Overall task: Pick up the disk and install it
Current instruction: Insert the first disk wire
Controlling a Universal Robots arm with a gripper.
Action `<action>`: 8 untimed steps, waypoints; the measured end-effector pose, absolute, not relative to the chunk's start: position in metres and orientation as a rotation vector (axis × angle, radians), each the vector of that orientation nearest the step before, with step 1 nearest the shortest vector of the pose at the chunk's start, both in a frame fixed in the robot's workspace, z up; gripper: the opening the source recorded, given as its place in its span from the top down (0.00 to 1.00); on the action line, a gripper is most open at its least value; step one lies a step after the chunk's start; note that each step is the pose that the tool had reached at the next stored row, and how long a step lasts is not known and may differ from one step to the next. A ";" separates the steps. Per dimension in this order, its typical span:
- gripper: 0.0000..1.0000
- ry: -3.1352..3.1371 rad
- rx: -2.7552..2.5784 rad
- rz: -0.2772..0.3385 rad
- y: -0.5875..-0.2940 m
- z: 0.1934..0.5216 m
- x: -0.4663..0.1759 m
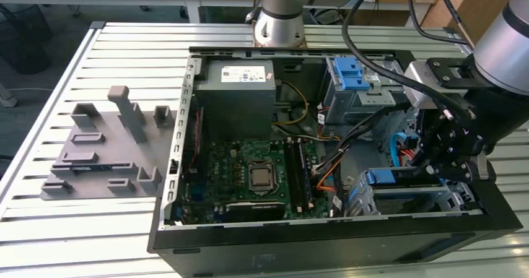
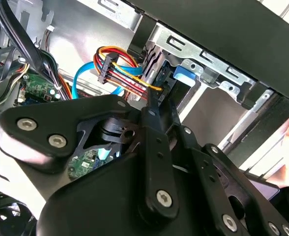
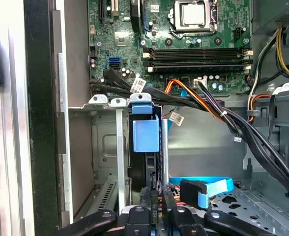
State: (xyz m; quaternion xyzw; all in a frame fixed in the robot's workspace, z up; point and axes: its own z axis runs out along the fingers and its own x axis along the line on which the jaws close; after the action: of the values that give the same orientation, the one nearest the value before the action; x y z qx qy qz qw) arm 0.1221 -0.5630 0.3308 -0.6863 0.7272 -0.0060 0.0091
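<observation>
First wrist view puts the end effector nearest, its fingers drawn narrow, and as far as I can judge they are not yet closed on the near end of the disk. The disk stands on edge straight ahead of the fingers. Its blue bracket is the far end, and it sits partway inside the metal drive cage, against one of the cage's upright rails. In the exterior view the end effector hangs down into the corner of the open computer case, with the disk's blue bracket just beside it.

Just to one side of the fingers a blue flat cable loops across the case floor. A thick bundle of black cables runs past a little farther out. Beyond the disk lies the green motherboard. Farther off stands the grey power-supply box, and the case itself rests on the slatted desk.

From where I stand, this looks like the seating step. To do it well, the disk should stay square to the rails and the push should run straight along the slot. Any tilt would likely jam the bracket against the cage. The loose cables ought to stay out of the path, since one caught ahead of the bracket could stop it going home.
</observation>
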 end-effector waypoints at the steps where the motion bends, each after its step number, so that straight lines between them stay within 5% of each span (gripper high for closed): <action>1: 0.76 2.271 -2.144 -0.018 -0.563 0.332 0.122; 8: 0.78 2.273 -2.146 -0.014 -0.563 0.339 0.122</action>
State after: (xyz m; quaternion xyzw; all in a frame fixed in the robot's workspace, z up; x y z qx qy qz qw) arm 0.1223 -0.5629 0.3390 -0.6864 0.7272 -0.0045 0.0077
